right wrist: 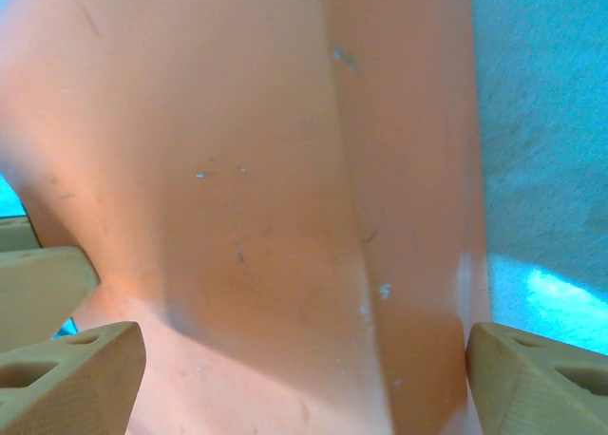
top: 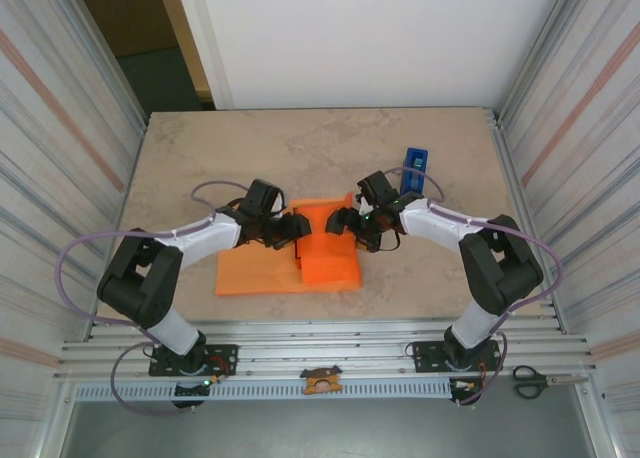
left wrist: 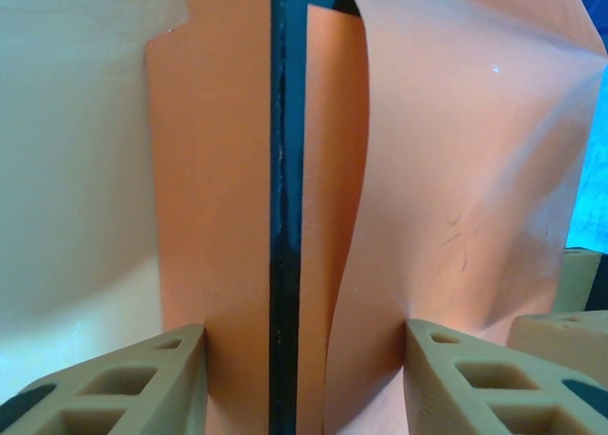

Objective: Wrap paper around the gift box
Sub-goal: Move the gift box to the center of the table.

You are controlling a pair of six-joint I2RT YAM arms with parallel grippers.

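The red-orange gift box (top: 332,263) lies in the middle of the table on the lighter orange paper (top: 255,273), which spreads flat to its left. A flap of paper (top: 315,213) rises at the box's far edge. My left gripper (top: 297,228) reaches in from the left. Its jaws (left wrist: 306,330) are part open on both sides of orange layers split by a dark seam. One finger (left wrist: 427,359) dents the curved paper (left wrist: 456,169). My right gripper (top: 342,221) comes in from the right. It stands open and wide (right wrist: 304,330), straddling smooth orange paper (right wrist: 266,198).
A blue tape dispenser (top: 414,168) stands behind my right gripper. Scissors (top: 535,381) lie on the near rail at the right, and a small brown part (top: 322,380) sits at the rail's middle. Ribbed metal walls (top: 60,128) close both sides.
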